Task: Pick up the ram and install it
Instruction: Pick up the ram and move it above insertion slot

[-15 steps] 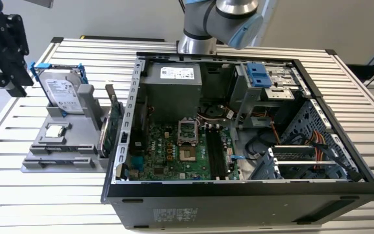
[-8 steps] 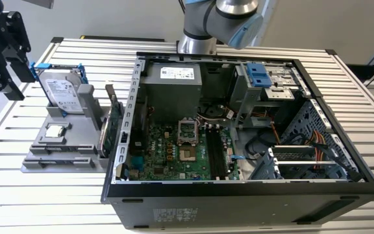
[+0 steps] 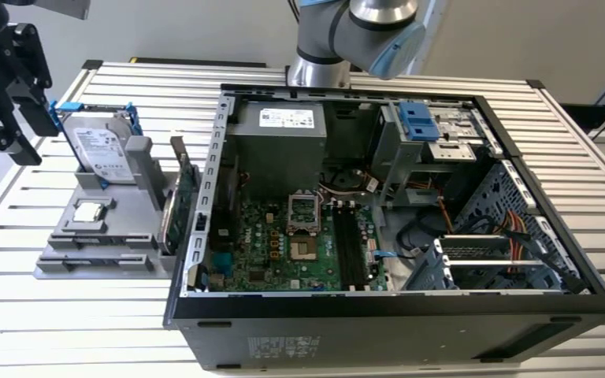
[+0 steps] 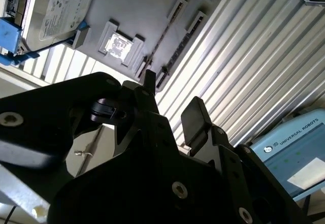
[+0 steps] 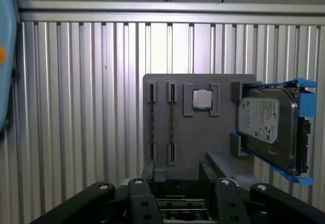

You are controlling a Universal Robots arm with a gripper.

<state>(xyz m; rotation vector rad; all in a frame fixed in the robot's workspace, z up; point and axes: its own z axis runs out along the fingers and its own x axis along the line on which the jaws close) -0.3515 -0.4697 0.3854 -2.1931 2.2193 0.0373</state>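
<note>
Far left of the exterior view: black gripper [image 3: 24,118], up in the air off the worktop [image 3: 103,315] edge, touching nothing. Fingers [image 4: 195,115] spread well apart in both wrist views, nothing between them, nothing held. Just right of that: grey fixture tray [image 3: 92,264] flat on the worktop, with a silver hard drive [image 3: 101,150] in blue rails standing upright at its back and a square processor chip [image 3: 90,211] flat in a pocket in front of the drive. Ram [image 5: 172,122] in the tray, a thin stick on edge across a pair of slotted holders, in the holder row next to the chip; well apart from the fingers, untouched. Green card [image 3: 182,209] on edge at the tray's side nearest the case. Further right: open black computer case [image 3: 387,323] lying on its side, green motherboard [image 3: 281,244] exposed, long dark memory slots [image 3: 350,252] near its middle. Arm base [image 3: 318,67] behind the case at the top.
</note>
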